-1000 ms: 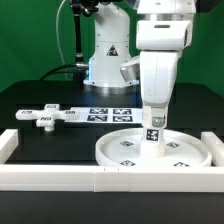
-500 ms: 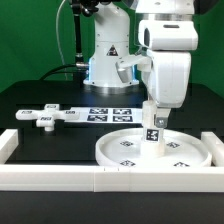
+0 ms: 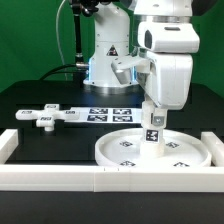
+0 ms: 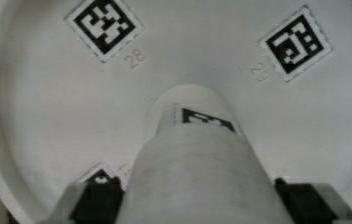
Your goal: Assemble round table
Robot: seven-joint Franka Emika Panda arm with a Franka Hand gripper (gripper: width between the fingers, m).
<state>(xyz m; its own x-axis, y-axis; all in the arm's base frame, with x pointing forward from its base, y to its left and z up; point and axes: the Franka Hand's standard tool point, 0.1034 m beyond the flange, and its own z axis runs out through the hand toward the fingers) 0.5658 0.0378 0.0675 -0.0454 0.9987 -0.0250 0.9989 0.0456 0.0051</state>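
The large round disc (image 3: pixel 190 150) lies flat near the front on the exterior view's right. The short cylindrical leg (image 3: pixel 153 128) stands upright at the disc's centre. My gripper (image 3: pixel 155 112) comes straight down onto the leg and is shut on its upper part. In the wrist view the leg (image 4: pixel 199 160) fills the space between my two dark fingers (image 4: pixel 95 198), with the tagged disc floor (image 4: pixel 31 110) beyond it. The cross-shaped base piece (image 3: pixel 47 116) lies loose on the black table at the exterior view's left.
The marker board (image 3: pixel 105 112) lies behind the disc. The long white border rail (image 3: pixel 100 180) runs along the front edge with raised ends at both sides. The arm's white base (image 3: pixel 105 60) stands at the back.
My gripper has turned about its vertical axis on the leg and shifted slightly toward the exterior view's right. The leg stays upright at the disc's centre.
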